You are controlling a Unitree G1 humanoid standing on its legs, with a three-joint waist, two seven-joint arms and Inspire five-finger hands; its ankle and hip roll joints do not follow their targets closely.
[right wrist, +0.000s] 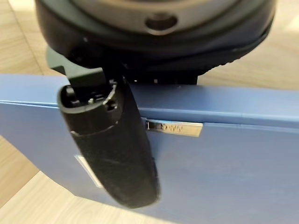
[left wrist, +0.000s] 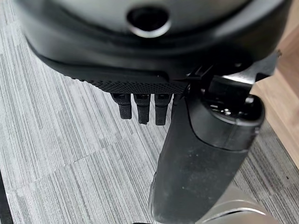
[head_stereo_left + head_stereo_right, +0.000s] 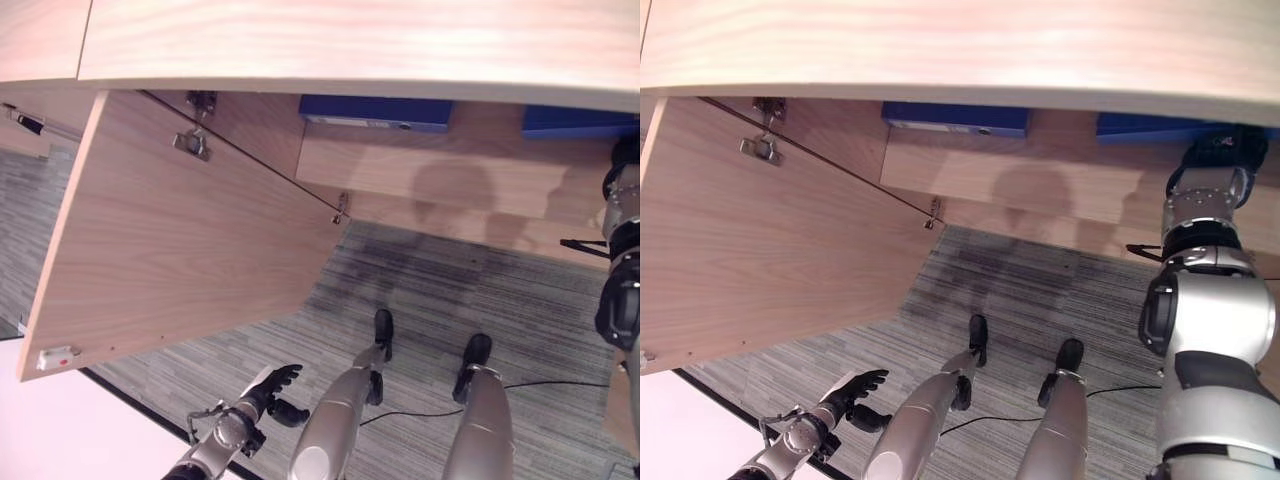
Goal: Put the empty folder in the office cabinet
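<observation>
Right hand (image 1: 110,172) on blue folder (image 1: 224,172) — wrist view.

Pale wood-grain cabinet (image 3: 300,40) and open door (image 3: 170,240), matt; small shiny metal hinges (image 3: 192,143). Smooth blue folder (image 1: 224,163), possibly plastic-coated, with metal label holder (image 1: 174,128). Grey striped carpet (image 3: 480,290), coarse.

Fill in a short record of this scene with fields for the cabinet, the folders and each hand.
cabinet door: swung open
folders: one blue folder inside the cabinet, a second blue folder at the right hand
right hand: reaching into the cabinet, thumb lying across the second folder; grip unclear
left hand: low over the carpet, fingers relaxed, holding nothing
</observation>
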